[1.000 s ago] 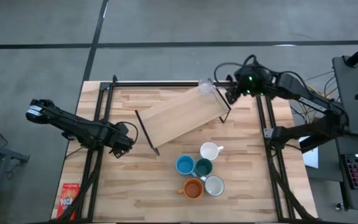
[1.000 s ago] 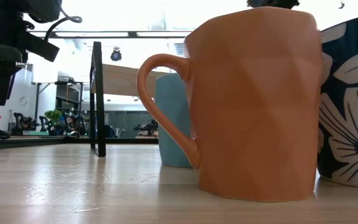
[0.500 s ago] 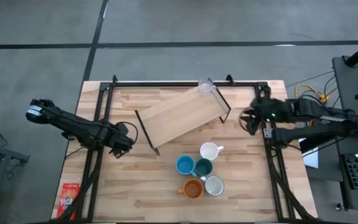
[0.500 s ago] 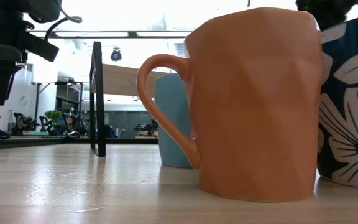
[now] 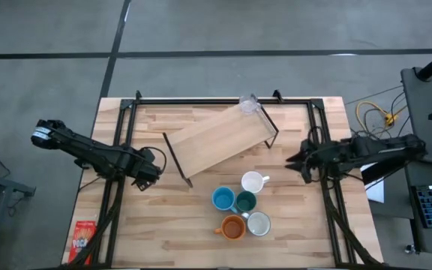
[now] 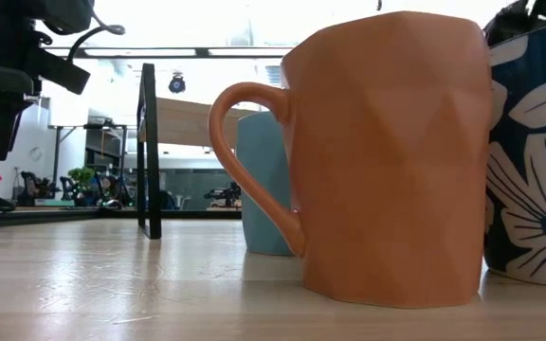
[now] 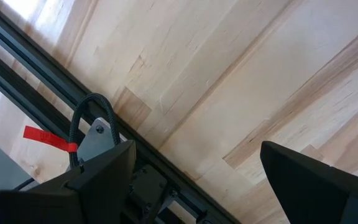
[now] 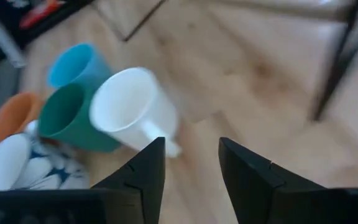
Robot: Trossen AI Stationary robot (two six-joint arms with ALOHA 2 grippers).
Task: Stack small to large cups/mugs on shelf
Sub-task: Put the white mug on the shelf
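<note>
Partly, orange mug [image 6: 387, 161] hiding blue mug [image 6: 262, 185]

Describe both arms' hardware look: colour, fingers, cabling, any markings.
Both arms are black, jointed links. Left arm's outer end shows a pale grey patch; its gripper has two broad black fingers, a looped black cable, a bare metal bracket and a red tag beside it. Right gripper has two dark, flat, tapering fingers.

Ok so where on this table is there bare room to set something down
Bare wooden tabletop lies between the left gripper and the light blue ceramic mug. It is crowded where the five mugs cluster, with the white ceramic mug nearest the right gripper.
</note>
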